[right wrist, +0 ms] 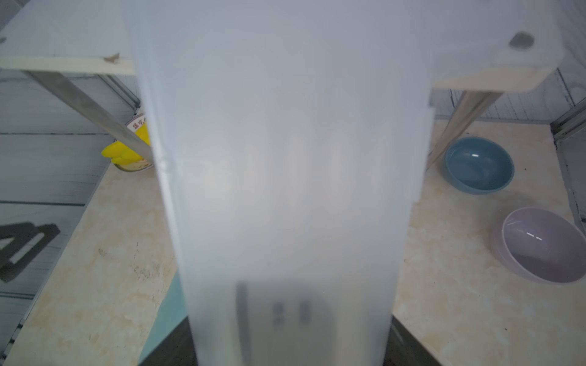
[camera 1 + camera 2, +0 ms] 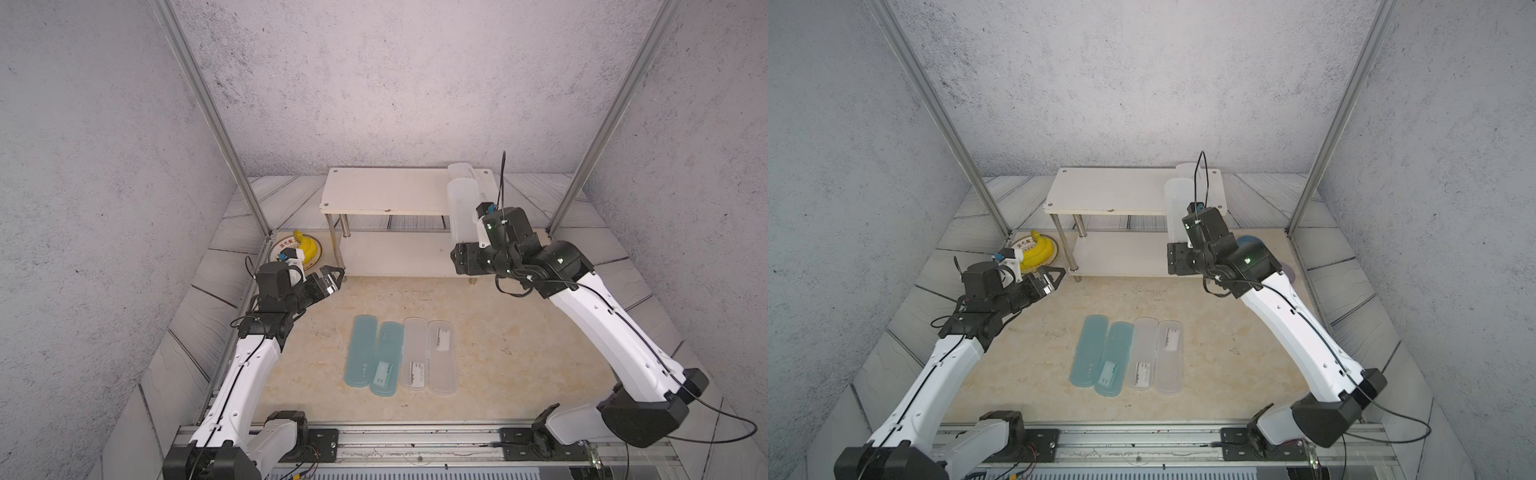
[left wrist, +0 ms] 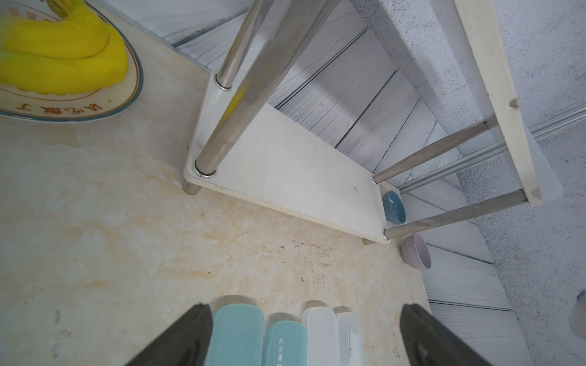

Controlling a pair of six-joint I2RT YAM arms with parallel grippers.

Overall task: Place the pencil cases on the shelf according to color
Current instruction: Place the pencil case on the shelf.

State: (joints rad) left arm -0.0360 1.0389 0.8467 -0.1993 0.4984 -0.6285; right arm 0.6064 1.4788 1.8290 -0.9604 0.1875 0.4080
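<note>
Row of four long, flat, round-ended plastic pencil cases lies nearest me on the beige marbled tabletop [image 2: 519, 332], side by side. From the left they are the left teal case [image 2: 360, 351], the right teal case [image 2: 388, 358], the left frosted case [image 2: 415, 353] and the right frosted case [image 2: 442, 357].

Beyond the row's left end my left gripper [image 2: 330, 279] hovers over the table near the shelf's front left post. Its dark fingers [image 3: 184, 339] are spread wide around nothing. In my left wrist view they frame the far ends of the four cases.

Left of the shelf sits a round cream plate [image 2: 276, 249] carrying yellow bananas [image 2: 307, 247]. To its right stand a glossy blue bowl [image 1: 478, 164] and a lilac bowl [image 1: 539, 247].

My right gripper [image 2: 465, 249] pinches the near end of a fifth frosted translucent white case, the held case [image 2: 461, 208]. It slants up and away from me. Its far end reaches over the right part of the top board of the low white two-tier shelf [image 2: 374, 191] with shiny metal posts. I cannot tell whether it touches the board.

Farthest back, a sixth frosted case, the shelved case [image 2: 461, 170], lies on that top board at its far right corner.
</note>
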